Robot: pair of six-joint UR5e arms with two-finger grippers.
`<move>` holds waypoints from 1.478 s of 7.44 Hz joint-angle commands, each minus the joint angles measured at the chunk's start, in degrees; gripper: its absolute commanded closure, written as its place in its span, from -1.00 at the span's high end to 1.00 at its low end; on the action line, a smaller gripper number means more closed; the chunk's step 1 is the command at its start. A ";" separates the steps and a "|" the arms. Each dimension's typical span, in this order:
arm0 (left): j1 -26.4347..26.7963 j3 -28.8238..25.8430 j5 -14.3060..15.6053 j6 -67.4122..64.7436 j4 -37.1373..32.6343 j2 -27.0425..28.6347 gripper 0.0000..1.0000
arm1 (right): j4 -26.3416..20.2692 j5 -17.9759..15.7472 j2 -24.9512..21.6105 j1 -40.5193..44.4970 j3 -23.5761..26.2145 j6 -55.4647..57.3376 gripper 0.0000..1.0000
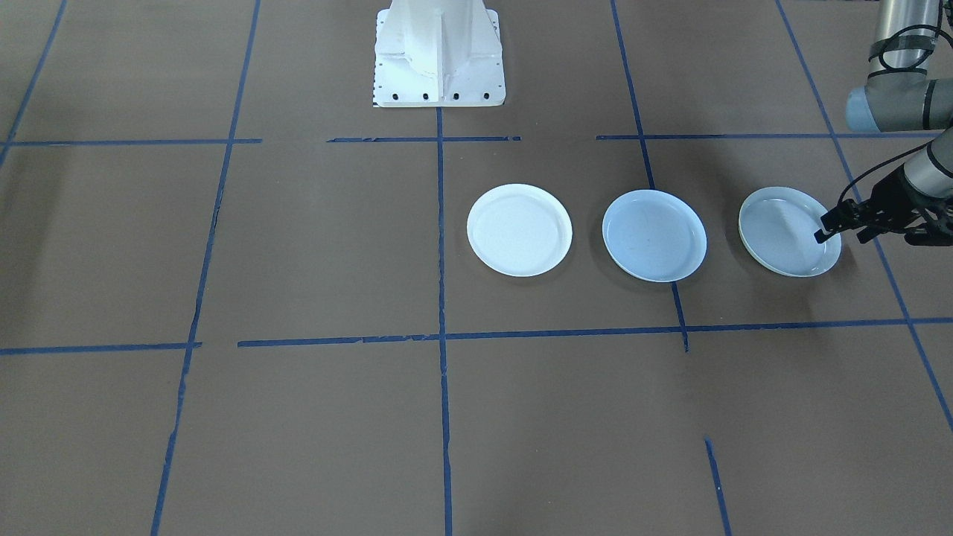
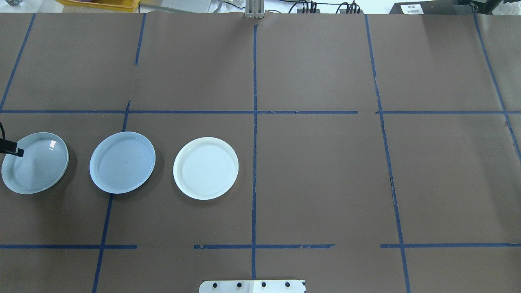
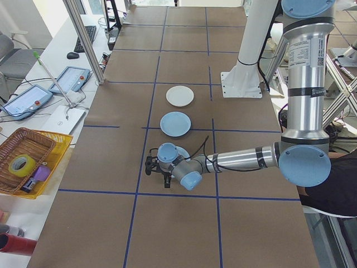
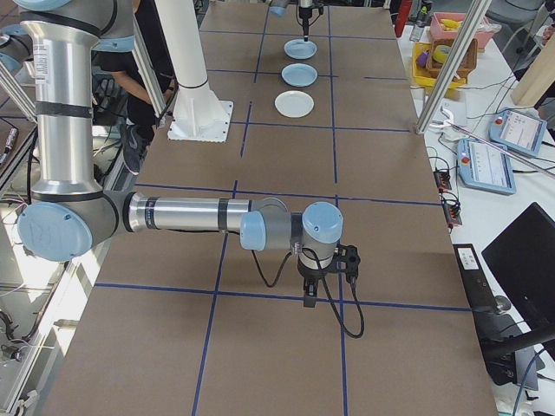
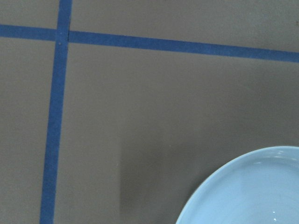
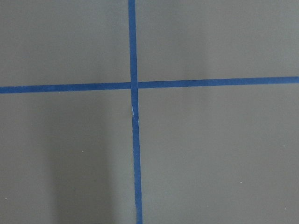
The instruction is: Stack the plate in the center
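Firstly, center plate [image 2: 122,162]: flat on the worktop [image 2: 325,183], middle of a row of three, apart from both neighbours, nothing on it.
End plate [image 2: 34,162]: bluish, on the robot's left of the center plate, well in from the worktop's edge.
White plate [image 2: 205,168]: on the other side of the center plate, just short of the middle tape line [image 2: 254,162].
Left gripper [image 1: 841,232]: low at the end plate's outer rim; jaws parted, one finger over the plate's inside, the other outside the rim; gripping nothing as far as visible.
Right gripper [image 4: 310,299]: far from the plates, pointing down above a tape crossing; seen only from the side, so cannot tell how the jaws stand.
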State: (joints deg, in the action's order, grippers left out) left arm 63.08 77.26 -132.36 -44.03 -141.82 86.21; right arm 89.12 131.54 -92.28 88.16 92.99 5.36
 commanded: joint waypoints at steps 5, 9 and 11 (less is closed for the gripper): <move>-0.50 0.00 -0.09 0.34 -0.12 0.01 -0.41 | 0.00 -0.05 0.00 0.00 0.00 0.00 1.00; -0.15 0.08 -0.79 0.61 -3.99 -0.60 -1.00 | 0.00 -0.05 0.00 0.00 0.00 0.00 1.00; 0.38 3.22 -7.86 1.48 -3.73 -2.61 -1.00 | 0.00 0.03 0.00 0.00 0.00 -0.09 1.00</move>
State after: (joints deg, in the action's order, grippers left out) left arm 63.14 78.40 -135.59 -43.18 -145.58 84.91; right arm 89.12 131.55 -92.28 88.16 92.99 5.34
